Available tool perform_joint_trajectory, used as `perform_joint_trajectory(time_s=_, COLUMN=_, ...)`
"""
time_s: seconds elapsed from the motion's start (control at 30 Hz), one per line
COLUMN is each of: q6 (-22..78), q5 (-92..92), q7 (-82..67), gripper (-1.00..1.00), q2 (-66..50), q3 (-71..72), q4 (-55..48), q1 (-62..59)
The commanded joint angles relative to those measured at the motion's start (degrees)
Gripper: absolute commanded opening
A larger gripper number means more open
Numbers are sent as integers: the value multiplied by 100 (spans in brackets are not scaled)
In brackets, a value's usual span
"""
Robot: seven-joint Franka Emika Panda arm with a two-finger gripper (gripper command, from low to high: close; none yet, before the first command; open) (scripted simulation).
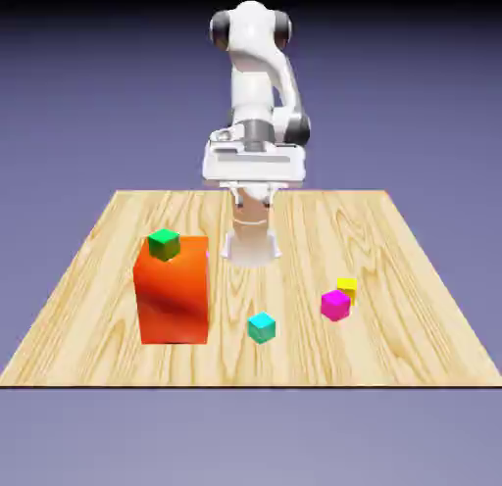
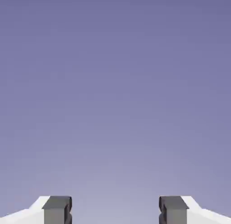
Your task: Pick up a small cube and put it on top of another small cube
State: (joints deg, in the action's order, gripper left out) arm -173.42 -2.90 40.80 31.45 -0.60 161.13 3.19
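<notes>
Outside first, from the exterior view: the white robot arm (image 1: 257,82) stands folded near the middle of the pale wooden tabletop (image 1: 98,278), its hand held high and well apart from every block, and the gripper itself cannot be made out in this view. On the exterior view's left stands a big orange block (image 1: 174,296), upright, with a small green cube (image 1: 164,244) resting on its top near the far left corner. Near the front middle of the tabletop, just to the right of the orange block and apart from it, lies the small plain teal cube (image 1: 261,327), alone with nothing on it. Farther toward the exterior view's right sit two more small blocks close together: a small magenta cube (image 1: 335,305) in front and the small plain yellow cube (image 1: 347,286) just behind it, partly hidden by it; whether the two touch cannot be told. Both lie on the tabletop, well apart from the arm. Next, the hand view: only the plain blue-violet backdrop (image 2: 115,83) fills it, with the gripper (image 2: 115,210) at the bottom edge. Its two grey fingertips (image 2: 57,209) stand well apart, with only backdrop between them.
</notes>
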Motion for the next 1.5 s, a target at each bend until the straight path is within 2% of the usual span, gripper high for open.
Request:
perform_joint_trajectory(time_s=0.0, q6=49, q5=-241, q7=-138, gripper=0, q2=-100, q3=-50, q4=11, q1=208)
perform_joint_trajectory(time_s=0.97, q6=1468, q5=-7221, q7=-4125, gripper=0, q2=-3001, q3=-1491, q4=334, q1=6228)
perform_joint_trajectory(time_s=1.03, q6=1471, q5=-7236, q7=-4134, gripper=0, q2=-3008, q3=-1494, q4=334, q1=6241)
perform_joint_trajectory(time_s=1.37, q6=917, q5=-9576, q7=-1809, gripper=0, q2=-4791, q3=-1476, q4=-636, q1=5920)
perform_joint_trajectory(time_s=1.4, q6=917, q5=-9576, q7=-1809, gripper=-100, q2=-4791, q3=-1476, q4=-636, q1=5920)
perform_joint_trajectory(time_s=1.47, q6=976, q5=-9327, q7=-2056, gripper=-100, q2=-4602, q3=-1478, q4=-532, q1=5955)
